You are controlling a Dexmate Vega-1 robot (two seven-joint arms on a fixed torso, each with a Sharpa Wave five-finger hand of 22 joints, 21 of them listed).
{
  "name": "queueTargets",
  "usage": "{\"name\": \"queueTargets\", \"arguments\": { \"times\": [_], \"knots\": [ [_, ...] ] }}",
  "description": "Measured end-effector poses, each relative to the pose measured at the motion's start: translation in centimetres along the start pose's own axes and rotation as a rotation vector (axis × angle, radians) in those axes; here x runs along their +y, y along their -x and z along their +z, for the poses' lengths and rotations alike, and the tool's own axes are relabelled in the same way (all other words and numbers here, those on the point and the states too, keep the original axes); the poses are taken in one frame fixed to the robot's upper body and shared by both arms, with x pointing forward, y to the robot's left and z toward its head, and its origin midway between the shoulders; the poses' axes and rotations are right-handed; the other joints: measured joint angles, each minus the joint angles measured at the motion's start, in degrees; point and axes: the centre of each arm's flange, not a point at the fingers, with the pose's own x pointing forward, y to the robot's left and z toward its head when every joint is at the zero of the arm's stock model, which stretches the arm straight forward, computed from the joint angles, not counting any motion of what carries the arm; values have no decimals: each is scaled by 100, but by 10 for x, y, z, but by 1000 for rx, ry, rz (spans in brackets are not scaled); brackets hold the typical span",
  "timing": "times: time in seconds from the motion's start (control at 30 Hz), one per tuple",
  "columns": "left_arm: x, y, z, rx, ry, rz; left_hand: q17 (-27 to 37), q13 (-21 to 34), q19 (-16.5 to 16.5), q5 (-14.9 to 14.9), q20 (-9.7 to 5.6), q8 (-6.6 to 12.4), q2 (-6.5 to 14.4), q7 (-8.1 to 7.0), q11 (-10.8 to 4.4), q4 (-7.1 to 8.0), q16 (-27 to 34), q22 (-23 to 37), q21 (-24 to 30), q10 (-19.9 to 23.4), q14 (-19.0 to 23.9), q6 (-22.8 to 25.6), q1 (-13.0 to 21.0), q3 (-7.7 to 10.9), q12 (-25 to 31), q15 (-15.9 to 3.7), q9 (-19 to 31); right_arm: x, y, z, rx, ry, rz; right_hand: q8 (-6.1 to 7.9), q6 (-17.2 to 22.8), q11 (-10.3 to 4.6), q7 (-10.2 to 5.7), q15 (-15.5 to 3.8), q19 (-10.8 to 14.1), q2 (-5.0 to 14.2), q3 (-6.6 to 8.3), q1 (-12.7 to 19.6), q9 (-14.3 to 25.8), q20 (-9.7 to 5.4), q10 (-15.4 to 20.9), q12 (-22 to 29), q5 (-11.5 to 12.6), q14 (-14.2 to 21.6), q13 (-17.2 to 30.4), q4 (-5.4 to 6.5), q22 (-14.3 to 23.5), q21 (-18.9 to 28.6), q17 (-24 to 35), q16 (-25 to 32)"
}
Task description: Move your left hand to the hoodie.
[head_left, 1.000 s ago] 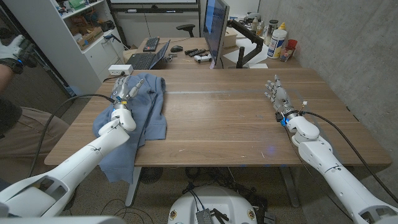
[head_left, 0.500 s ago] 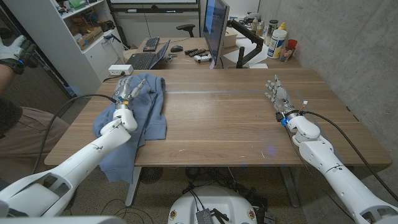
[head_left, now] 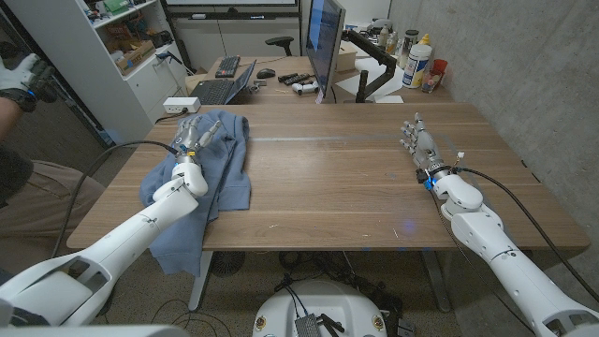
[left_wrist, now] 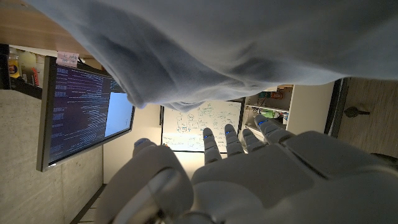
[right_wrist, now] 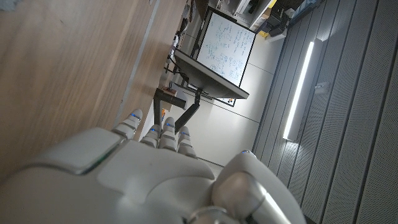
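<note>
**Hoodie under our left hand**

The hoodie [head_left: 211, 164] lay on the left side of the table [head_left: 356, 178]. It was blue and rumpled, and part of it hung off the near edge of the table toward the floor. That was likely why it looked so long in the head view.

Our left hand [head_left: 188, 139] was over the hoodie, near its far end. Its fingers [head_left: 194, 127] pointed away from us and were a little apart, and they held nothing. In the left wrist view the blue cloth [left_wrist: 205, 50] was close to the palm of the hand [left_wrist: 261, 180], with the fingertips [left_wrist: 229, 132] reaching past a fold of it. We could not tell if the hand was touching the cloth or just above it. We thought the job was done or almost done, since the hand was right at the hoodie.

Our right hand [head_left: 419, 142] was far from the hoodie, on the right side of the table. It had nothing to do in this job, so it waited there. Its fingers [head_left: 410, 129] were straight and close side by side, and it held nothing. In the right wrist view the right hand [right_wrist: 143, 180] had bare wood [right_wrist: 68, 62] beside it.

Behind the table stood a screen [head_left: 325, 42] and a laptop [head_left: 223, 89]. They were well away from both hands, so nothing was in the way.
</note>
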Motion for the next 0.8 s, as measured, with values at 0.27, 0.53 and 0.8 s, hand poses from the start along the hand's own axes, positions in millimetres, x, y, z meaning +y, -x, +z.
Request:
{"name": "queueTargets", "arguments": {
  "times": [0.27,0.53,0.8],
  "knots": [
    [-2,-1,-1,4,-5,-10,0,0,0,0,0,0,18,0,0,-18,0,0,0,0,0,0,-18,18,0,0,0,0,1,0,2,0,-2,0,0,0,0,0,0,0,0,0,0,0,0,0,0,0,0,0,0,0,0,0],
    [-4,-2,-3,11,-4,-20,0,0,0,0,0,0,24,-1,0,-25,0,0,0,0,0,-62,-25,25,0,0,0,0,1,-1,2,0,-2,0,0,0,0,0,0,0,0,0,0,0,0,0,0,0,0,0,0,0,0,0],
    [-6,-3,-4,10,3,-21,0,0,0,0,0,0,24,0,0,-25,0,0,0,0,0,-62,-24,25,0,0,0,-1,1,0,2,5,-2,0,0,0,0,0,0,0,0,0,0,0,0,0,0,0,0,0,0,0,0,0]
  ]
}}
